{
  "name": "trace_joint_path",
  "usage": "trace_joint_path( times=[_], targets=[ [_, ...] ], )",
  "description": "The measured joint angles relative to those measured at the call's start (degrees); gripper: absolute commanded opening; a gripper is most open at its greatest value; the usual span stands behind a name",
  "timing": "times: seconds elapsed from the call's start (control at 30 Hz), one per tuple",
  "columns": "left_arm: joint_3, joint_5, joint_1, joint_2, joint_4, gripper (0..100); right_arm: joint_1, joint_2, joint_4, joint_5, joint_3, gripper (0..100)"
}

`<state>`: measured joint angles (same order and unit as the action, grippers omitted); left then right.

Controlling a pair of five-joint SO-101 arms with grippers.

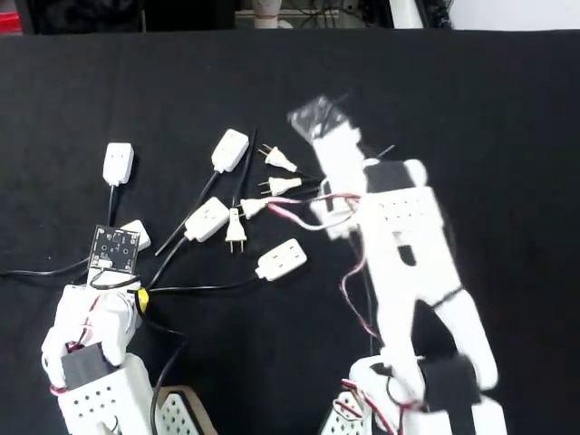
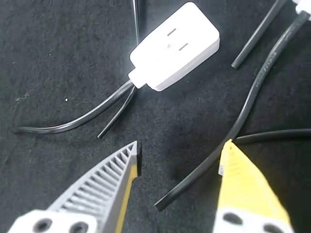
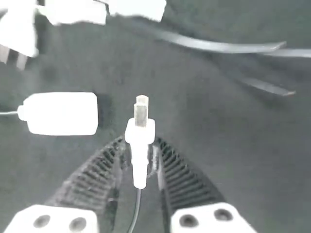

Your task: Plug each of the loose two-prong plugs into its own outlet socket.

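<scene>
A robotics lab bench is suggested rather than a home or a shop. A table (image 1: 507,109) draped in plain black cloth is seen, and two white machines are set at its near edge, a left arm (image 1: 95,362) and a right arm (image 1: 408,263), both built from printed, perforated parts. Red and white wires (image 1: 304,216) are left exposed along the right arm, and a bare circuit board (image 1: 116,247) is mounted on the left one. White sockets (image 2: 175,46) on short black cords with cut ends (image 2: 159,205) are scattered like test pieces, and a plug (image 3: 139,141) is held between ribbed printed fingers (image 3: 92,184). Loose cables (image 1: 317,14) are glimpsed beyond the far edge.
</scene>
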<state>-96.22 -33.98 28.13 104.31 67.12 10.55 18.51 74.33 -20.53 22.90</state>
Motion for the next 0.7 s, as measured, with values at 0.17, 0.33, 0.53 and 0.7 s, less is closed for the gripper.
trace_joint_path(
  times=[0.17,0.33,0.53,0.7],
  targets=[
    [0.0,0.0,0.0,0.0,0.0,27,-0.9,7.6,8.1,0.0,-12.6,1.1],
    [0.0,0.0,-5.3,0.0,0.0,27,-0.9,14.9,10.6,3.4,-18.6,1.1],
    [8.3,8.6,-14.4,0.0,0.0,27,1.1,23.8,8.1,13.0,-19.6,1.1],
    [16.5,16.1,-27.4,0.3,-3.5,27,12.3,32.7,5.5,21.2,-19.6,1.1]
  ],
)
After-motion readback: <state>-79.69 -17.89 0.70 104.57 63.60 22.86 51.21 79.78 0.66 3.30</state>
